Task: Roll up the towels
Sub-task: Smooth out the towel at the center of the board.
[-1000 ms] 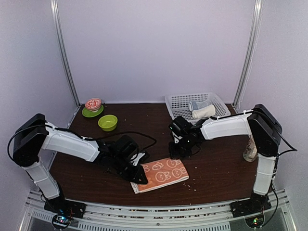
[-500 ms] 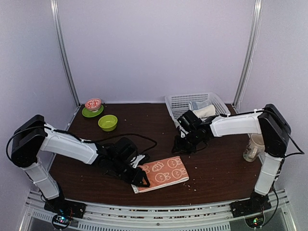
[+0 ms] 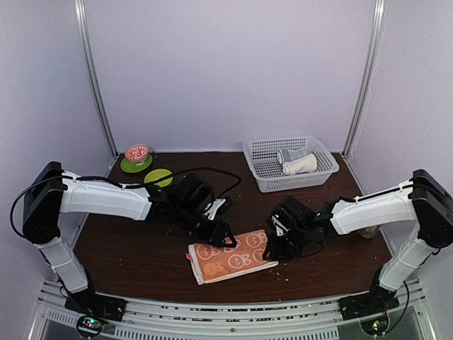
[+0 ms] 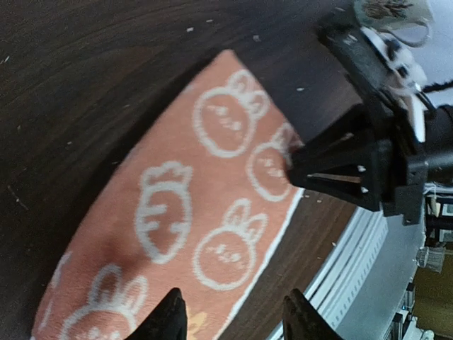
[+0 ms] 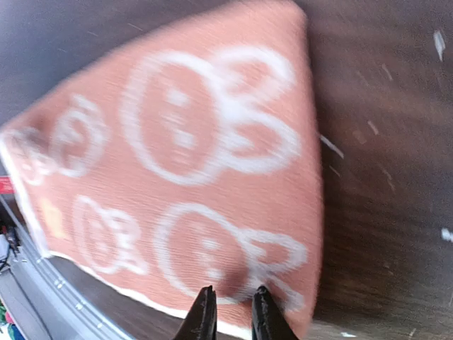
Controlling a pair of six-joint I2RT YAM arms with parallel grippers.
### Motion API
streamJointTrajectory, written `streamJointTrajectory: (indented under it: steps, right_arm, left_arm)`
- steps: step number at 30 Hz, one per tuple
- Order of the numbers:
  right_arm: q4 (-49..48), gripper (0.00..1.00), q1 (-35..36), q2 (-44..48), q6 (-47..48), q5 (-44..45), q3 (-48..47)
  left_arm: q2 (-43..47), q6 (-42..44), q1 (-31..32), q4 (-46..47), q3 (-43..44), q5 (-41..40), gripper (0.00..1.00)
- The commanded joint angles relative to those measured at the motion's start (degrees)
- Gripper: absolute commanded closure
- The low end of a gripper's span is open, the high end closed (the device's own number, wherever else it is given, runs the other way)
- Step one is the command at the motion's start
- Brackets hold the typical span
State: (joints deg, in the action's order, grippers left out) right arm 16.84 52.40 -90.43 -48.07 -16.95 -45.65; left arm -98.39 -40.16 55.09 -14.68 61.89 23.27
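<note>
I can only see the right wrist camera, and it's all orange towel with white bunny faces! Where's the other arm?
Observer: The left pincer is at the far edge of the orange towel, near the middle of its length.
Operator: Is it open?
Observer: Yes. The left wrist camera shows its fingers spread apart, with towel showing between them.
Operator: Is there another towel anywhere?
Observer: A cream towel lies rolled up in a white basket at the back right.

Lab test cell: white enclosure walls (image 3: 226, 71), aluminium rail (image 3: 212, 312).
</note>
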Motion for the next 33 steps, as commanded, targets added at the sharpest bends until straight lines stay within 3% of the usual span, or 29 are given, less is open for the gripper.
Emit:
streamJointTrajectory:
  steps: [1,7,16,21,28,33]
  right_arm:
    - [-3.9,0.81,1.0,1.7,-3.7,1.2,4.2]
    - [-4.5,0.81,1.2,4.8,-5.2,1.9,9.3]
    - [-3.5,0.80,1.3,5.4,-4.9,2.7,10.4]
    - [-2.9,0.78,1.4,7.5,-4.9,2.2,9.5]
    - [5.2,0.55,1.0,16.5,-4.1,9.5,4.4]
    - [3.3,0.52,-1.9,16.4,-3.7,9.1,6.7]
  left_arm:
    - [-2.6,1.4,-2.6,-1.4,0.7,-1.8,0.53]
    - [-4.9,3.1,-4.1,-1.8,-0.3,-2.6,0.58]
    - [-9.1,3.2,-6.4,0.8,-4.5,-4.1,0.71]
    - [-9.8,4.2,-7.3,1.0,-5.3,-4.4,0.73]
    - [-1.9,5.4,-7.2,-2.4,-1.9,-3.5,0.54]
    - [2.0,5.1,-6.1,-3.2,-0.9,-3.1,0.50]
